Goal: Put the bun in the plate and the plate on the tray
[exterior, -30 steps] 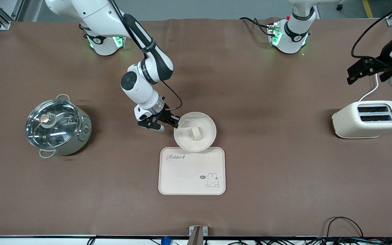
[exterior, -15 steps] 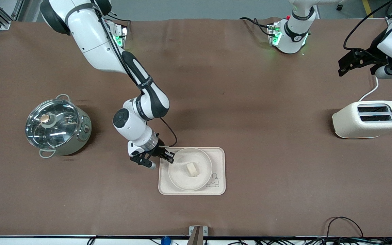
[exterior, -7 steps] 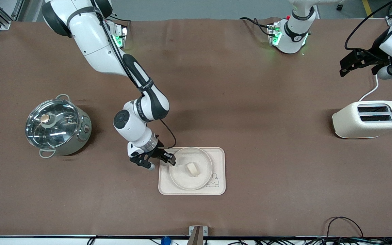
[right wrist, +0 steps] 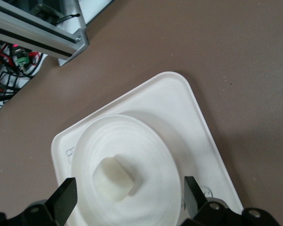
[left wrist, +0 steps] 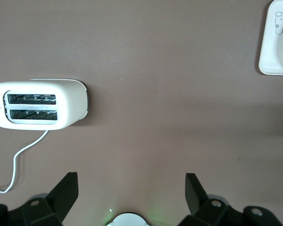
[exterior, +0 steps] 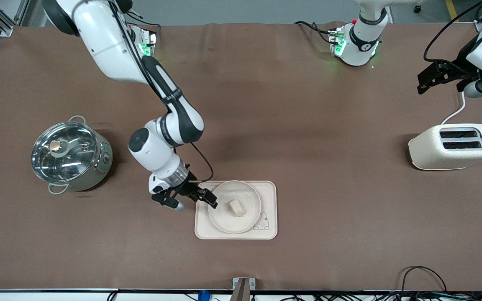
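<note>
The smooth rectangular tray carries the round, raised-rim plate, and the chunky pale bun sits in it. The right gripper, spread wide and empty, has let go of the plate's rim since a second ago. The left gripper waits open near the toaster.

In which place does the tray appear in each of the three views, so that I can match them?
Front view: the tray lies low in the middle, under the plate.
Left wrist view: only its bunny corner shows at the picture's edge.
Right wrist view: it fills the centre, plate on it.
Shared landmark: the tray's rounded corner.
</note>
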You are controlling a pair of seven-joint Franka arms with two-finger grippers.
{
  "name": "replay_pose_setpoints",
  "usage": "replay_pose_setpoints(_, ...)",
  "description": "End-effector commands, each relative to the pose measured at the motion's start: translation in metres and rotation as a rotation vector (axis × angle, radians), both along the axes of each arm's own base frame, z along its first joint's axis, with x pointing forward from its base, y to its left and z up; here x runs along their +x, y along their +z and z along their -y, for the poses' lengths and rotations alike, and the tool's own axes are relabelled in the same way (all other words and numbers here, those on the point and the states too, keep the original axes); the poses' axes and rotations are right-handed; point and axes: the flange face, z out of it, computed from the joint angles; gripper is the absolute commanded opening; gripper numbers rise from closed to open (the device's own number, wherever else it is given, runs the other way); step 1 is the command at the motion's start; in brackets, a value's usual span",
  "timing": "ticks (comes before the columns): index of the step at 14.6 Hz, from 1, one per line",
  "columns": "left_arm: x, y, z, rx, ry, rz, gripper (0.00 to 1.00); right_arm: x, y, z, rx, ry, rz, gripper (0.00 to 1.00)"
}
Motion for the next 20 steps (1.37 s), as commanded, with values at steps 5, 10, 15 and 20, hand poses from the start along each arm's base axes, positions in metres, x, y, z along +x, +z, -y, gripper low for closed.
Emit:
replay_pose_setpoints(5,0.000,0.004,0.002,-0.020,-0.006,0.005,1.00,-0.054,0.188,0.145,-0.337,0.161,-0.260,1.00)
replay_pose_setpoints(10,-0.001,0.005,0.001,-0.018,-0.004,0.006,1.00,-0.095,0.299,0.201,-0.493,0.289,-0.314,1.00)
replay_pose_setpoints(15,0.000,0.004,0.001,-0.017,-0.013,0.003,1.00,-0.130,0.394,0.275,-0.534,0.382,-0.365,1.00)
replay_pose_setpoints(20,0.012,0.001,0.004,-0.010,-0.020,0.002,1.00,-0.169,0.437,0.332,-0.505,0.340,-0.348,1.00)
